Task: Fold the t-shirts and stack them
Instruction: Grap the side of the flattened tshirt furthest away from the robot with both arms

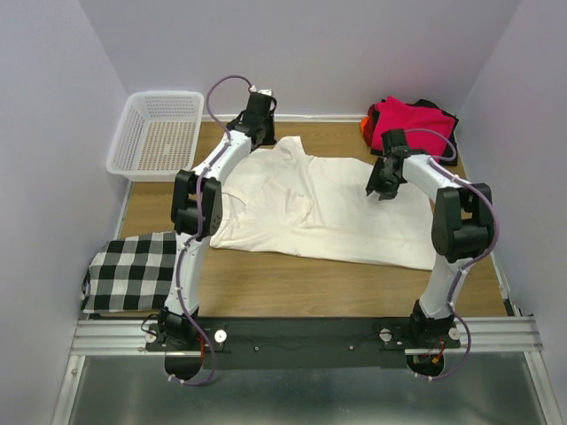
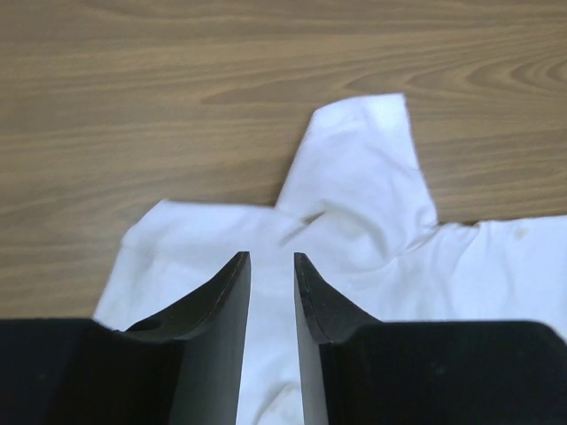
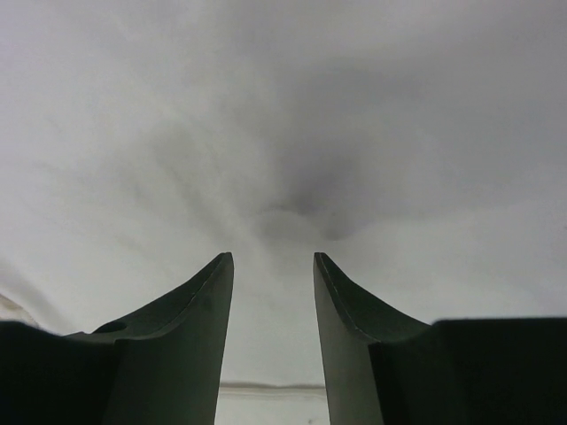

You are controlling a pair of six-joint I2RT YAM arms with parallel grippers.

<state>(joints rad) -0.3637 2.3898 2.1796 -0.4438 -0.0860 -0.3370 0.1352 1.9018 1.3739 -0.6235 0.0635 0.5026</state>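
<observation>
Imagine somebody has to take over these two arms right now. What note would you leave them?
The left end effector: open by a narrow gap, holding nothing, just over the cream t-shirt near a sleeve.
The right end effector: open, empty, close above the same shirt.
The cream t-shirt lies spread on the table, wrinkled and unfolded.
The magenta-red t-shirt sits in the far right corner on top of black and orange fabric.
Done: that pile is in place.
Left: fold the cream t-shirt and stack it on the pile.
</observation>
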